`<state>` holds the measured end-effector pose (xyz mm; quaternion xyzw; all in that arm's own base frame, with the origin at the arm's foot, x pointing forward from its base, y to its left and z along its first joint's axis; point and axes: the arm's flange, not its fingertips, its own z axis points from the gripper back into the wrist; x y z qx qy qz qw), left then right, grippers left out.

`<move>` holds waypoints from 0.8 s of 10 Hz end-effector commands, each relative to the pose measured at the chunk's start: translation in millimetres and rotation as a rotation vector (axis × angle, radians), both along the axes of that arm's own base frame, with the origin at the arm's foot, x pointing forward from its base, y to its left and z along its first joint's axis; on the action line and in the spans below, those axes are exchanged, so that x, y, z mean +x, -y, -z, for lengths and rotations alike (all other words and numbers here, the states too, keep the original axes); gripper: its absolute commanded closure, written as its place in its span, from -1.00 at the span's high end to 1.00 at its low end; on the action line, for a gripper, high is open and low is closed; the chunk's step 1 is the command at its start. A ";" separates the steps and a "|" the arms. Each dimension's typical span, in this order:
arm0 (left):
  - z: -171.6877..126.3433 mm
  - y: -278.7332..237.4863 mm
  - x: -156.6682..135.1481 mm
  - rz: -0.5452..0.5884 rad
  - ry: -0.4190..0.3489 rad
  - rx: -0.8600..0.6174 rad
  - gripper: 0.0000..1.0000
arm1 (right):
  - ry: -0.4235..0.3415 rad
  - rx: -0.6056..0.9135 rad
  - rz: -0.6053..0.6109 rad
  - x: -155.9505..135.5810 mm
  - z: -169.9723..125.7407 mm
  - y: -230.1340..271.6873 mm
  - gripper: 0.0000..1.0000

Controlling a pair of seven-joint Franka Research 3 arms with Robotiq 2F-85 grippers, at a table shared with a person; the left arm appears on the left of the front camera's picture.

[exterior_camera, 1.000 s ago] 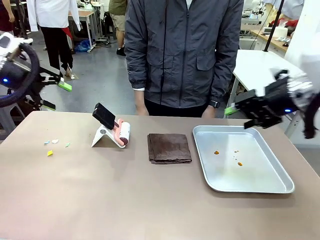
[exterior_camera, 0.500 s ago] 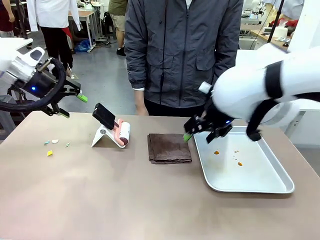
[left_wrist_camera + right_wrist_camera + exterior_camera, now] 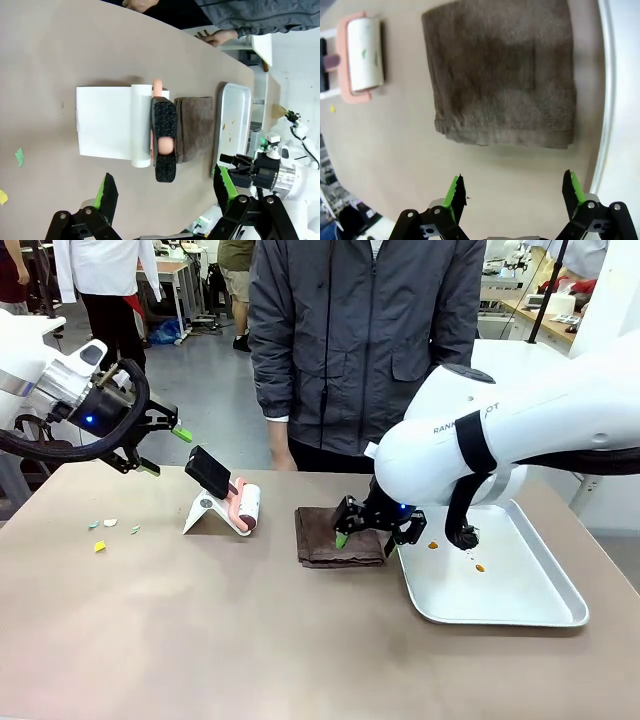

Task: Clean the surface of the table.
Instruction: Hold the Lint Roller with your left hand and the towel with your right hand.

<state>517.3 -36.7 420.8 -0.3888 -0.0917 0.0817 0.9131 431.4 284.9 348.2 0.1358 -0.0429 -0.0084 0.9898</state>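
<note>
A lab: cluttered workbenches (image 3: pixel 530 312) on a grey concrete floor (image 3: pixel 200 390).

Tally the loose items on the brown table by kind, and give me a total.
Lint roller on its stand: 1
Folded brown cloth: 1
Metal tray: 1
Small paper scraps: 4
Total on the table: 7
</note>
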 end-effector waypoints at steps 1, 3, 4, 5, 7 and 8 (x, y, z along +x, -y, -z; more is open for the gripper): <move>6.8 -2.4 6.2 0.014 -0.048 0.000 1.00 | -0.011 -0.005 0.089 6.9 -8.1 0.0 1.00; 0.0 0.0 0.0 0.000 0.000 0.000 1.00 | 0.000 0.000 0.000 0.0 0.0 0.0 1.00; 0.0 0.0 0.0 0.000 0.000 0.000 1.00 | 0.000 0.000 0.000 0.0 0.0 0.0 1.00; 0.0 0.0 0.0 0.000 0.000 0.000 1.00 | 0.000 0.000 0.000 0.0 0.0 0.0 1.00; 8.2 8.7 11.5 -0.039 -0.039 0.002 1.00 | 0.009 -0.005 0.059 20.4 -1.4 -1.6 1.00; 11.0 11.2 16.7 -0.041 -0.054 -0.001 1.00 | -0.004 -0.029 0.062 34.2 -1.0 -5.3 1.00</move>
